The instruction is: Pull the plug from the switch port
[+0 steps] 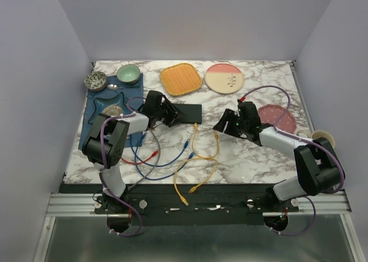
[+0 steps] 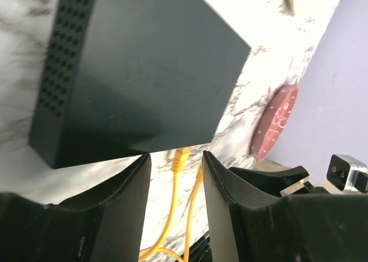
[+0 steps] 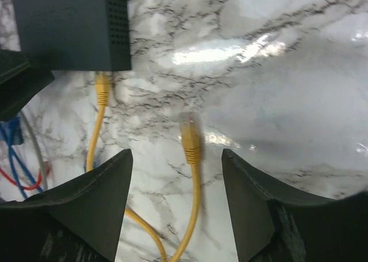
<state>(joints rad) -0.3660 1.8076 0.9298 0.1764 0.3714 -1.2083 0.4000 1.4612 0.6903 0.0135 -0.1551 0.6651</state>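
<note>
The switch [image 1: 188, 112] is a flat dark box lying mid-table, also seen in the left wrist view [image 2: 144, 72] and the right wrist view [image 3: 63, 26]. One yellow plug [image 3: 102, 91] sits in a port on its near edge. A second yellow plug [image 3: 190, 138] lies loose on the marble, apart from the switch, between the wide-apart fingers of my right gripper [image 3: 177, 158], which is open and touching nothing. My left gripper [image 2: 175, 158] is at the switch's left end [image 1: 170, 116]. Its jaws are partly open with the fingertips at the switch's edge and nothing between them.
Yellow cable [image 1: 198, 164] loops toward the near edge, with blue and red cables [image 1: 152, 158] to its left. At the back are an orange square plate [image 1: 181, 79], a pink-and-cream plate [image 1: 224, 77] and two bowls [image 1: 128, 73]. A red plate [image 1: 280, 117] lies right and a blue mat [image 1: 95, 121] lies left.
</note>
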